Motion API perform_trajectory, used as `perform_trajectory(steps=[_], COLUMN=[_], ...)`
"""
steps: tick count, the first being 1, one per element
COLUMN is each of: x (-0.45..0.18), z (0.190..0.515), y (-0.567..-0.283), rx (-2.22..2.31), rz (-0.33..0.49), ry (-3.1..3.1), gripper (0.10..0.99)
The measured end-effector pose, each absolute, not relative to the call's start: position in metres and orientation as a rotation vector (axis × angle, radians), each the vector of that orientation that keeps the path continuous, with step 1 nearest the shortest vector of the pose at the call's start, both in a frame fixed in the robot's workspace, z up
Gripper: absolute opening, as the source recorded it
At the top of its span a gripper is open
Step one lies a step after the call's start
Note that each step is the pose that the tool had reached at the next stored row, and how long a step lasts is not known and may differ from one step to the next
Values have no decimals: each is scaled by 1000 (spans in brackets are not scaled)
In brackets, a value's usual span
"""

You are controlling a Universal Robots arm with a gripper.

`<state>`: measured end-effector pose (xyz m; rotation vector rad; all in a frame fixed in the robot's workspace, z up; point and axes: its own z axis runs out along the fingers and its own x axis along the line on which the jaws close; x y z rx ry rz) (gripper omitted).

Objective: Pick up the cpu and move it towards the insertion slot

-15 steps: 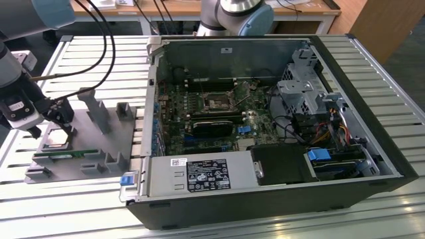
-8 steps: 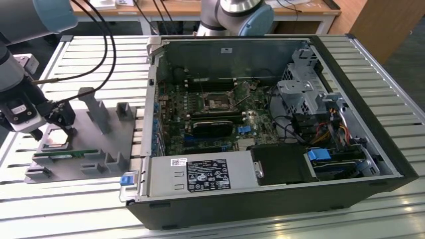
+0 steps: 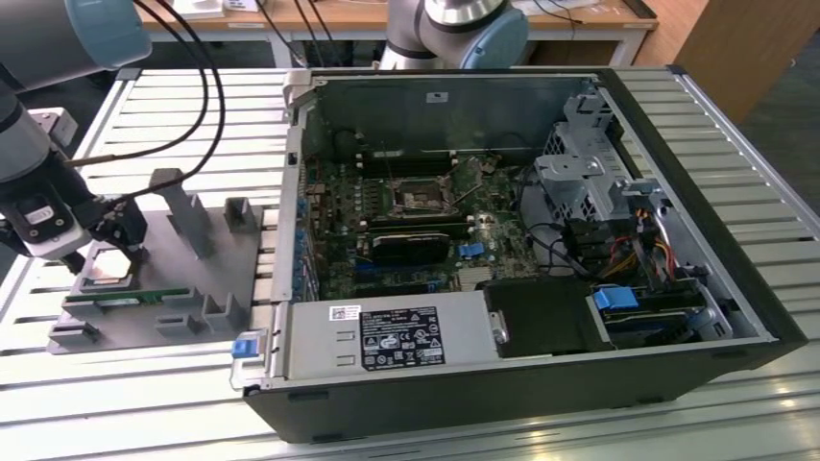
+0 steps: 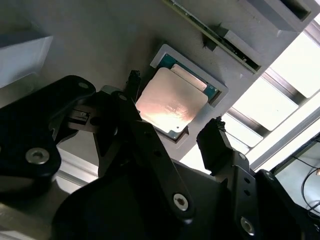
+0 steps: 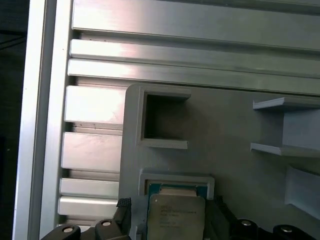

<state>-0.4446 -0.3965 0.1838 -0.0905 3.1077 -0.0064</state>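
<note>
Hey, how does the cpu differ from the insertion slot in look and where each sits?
The cpu has a pale silvery top; the insertion slot is dark inside a metal frame. The cpu lies in a grey holder outside the computer case, at the exterior view's left; the insertion slot sits on the motherboard inside it. The open gripper straddles the cpu; the insertion slot has no gripper at it. Both are square.
</note>
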Motion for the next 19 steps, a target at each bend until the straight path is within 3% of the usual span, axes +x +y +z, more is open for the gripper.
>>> perform_trajectory(steps=[13,14,15,19], x=[-444,-444,-444,-444], z=[181,180,180,180], y=[-398,-398,-398,-398], rx=[-91,-91,-91,-90], rz=[-6,-6,-6,-6], ry=[3108,3108,3108,3108], gripper=[733,722,647,647])
